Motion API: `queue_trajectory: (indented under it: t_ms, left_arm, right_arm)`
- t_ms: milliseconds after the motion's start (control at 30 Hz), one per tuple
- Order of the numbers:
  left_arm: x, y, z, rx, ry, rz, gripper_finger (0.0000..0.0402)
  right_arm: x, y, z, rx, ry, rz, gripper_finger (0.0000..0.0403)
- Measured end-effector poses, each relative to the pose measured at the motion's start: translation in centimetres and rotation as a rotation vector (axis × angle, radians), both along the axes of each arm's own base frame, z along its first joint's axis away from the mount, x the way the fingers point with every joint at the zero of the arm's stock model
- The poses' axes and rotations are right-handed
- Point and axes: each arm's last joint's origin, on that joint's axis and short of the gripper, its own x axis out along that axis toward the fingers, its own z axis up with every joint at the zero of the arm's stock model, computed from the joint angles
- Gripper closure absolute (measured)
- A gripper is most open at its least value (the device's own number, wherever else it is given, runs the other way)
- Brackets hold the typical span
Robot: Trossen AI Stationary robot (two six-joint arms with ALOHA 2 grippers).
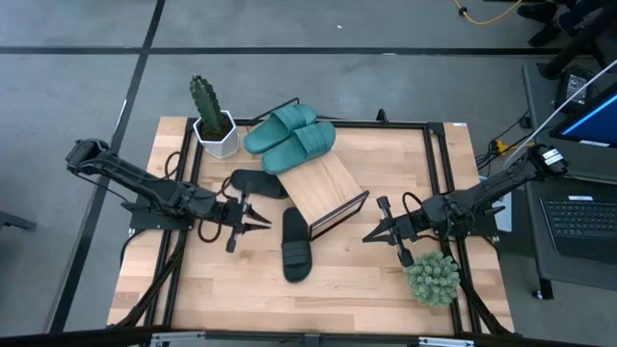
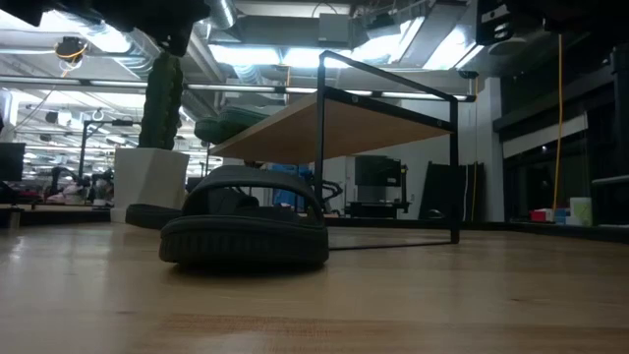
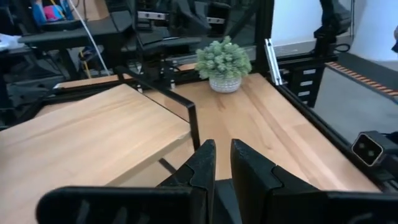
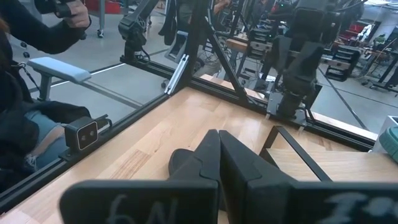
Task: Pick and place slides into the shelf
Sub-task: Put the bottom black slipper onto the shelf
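Left gripper (image 1: 258, 224): hangs over the table's left half, just left of the shelf, pointing toward it. In the left wrist view its fingers (image 3: 205, 163) stand a narrow slit apart with nothing between them; it holds nothing and touches nothing.
Right gripper (image 1: 371, 234): hangs over the table's right half, just right of the shelf's near end. In the right wrist view its two fingers (image 4: 208, 155) are pressed together, clenched on nothing.
Shelf (image 1: 323, 185): a level wooden plank on a thin black frame, set diagonally mid-table between the two grippers.
Teal slides (image 1: 291, 138): the pair lies side by side at the shelf's far end, resting on the plank there.
Black slide on the table (image 1: 295, 245): lies flat on the tabletop by the shelf's near end, between the grippers, touched by neither. In the low view it fills the foreground.
Second black slide (image 1: 256, 182): lies on the table beside the shelf's left side, near the left gripper, apart from it.
Cactus pot (image 1: 214, 132): stands at the far left corner, beside the teal slides.
Round green plant (image 1: 432, 278): stands near the right gripper, toward the table's near right corner.
Table (image 1: 212, 280): light wood in a black frame.
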Motion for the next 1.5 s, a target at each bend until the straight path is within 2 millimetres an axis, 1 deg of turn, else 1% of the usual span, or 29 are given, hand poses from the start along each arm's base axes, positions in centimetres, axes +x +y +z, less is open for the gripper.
queue_trajectory:
  t_ms: [100,200,333,467,633,767,900,1033,1167,1333,1500]
  left_arm:
    - [0.1,-0.8,-0.4,0.019,0.015,0.017,0.0358]
    - [0.4,-1.7,-0.5,0.031,-0.019,0.059,0.0358]
    - [0.5,-3.3,-0.9,0.107,-0.020,0.100,0.0358]
    - [1.0,-5.5,-0.3,0.145,-0.026,0.117,0.0358]
    - [2.0,-8.3,0.6,0.237,-0.020,0.143,0.0358]
    - [2.8,-9.6,0.6,0.209,0.040,0.146,0.0358]
    - [3.5,-9.8,-0.1,0.143,0.118,0.188,0.0358]
    - [4.2,-9.3,-1.1,0.096,0.159,0.239,0.0358]
    - [5.2,-8.7,-2.1,0.087,0.202,0.232,0.0358]
    - [6.2,-8.1,-2.7,0.076,0.204,0.256,0.0358]
    - [6.5,-7.7,-2.7,0.076,0.207,0.271,0.0358]
  right_arm:
    - [0.0,0.0,0.0,0.000,0.000,0.000,0.0400]
    - [0.0,0.0,0.0,0.005,0.002,0.000,0.0400]
    - [0.0,0.0,0.0,0.043,0.016,-0.004,0.0400]
    - [0.0,0.0,0.0,0.049,0.018,-0.005,0.0400]
    - [0.0,0.0,0.0,0.047,0.020,-0.004,0.0400]
    - [0.0,0.0,0.0,0.048,0.021,-0.003,0.0400]
    - [-0.1,0.2,-0.1,0.043,0.031,0.006,0.0400]
    - [-0.3,0.6,-0.2,0.041,0.036,0.026,0.0400]
    - [-0.4,0.9,-0.2,0.037,0.043,0.047,0.0400]
    - [-0.7,1.3,-0.4,0.030,0.059,0.068,0.0400]
    - [-0.7,1.5,-0.5,0.024,0.071,0.076,0.0400]
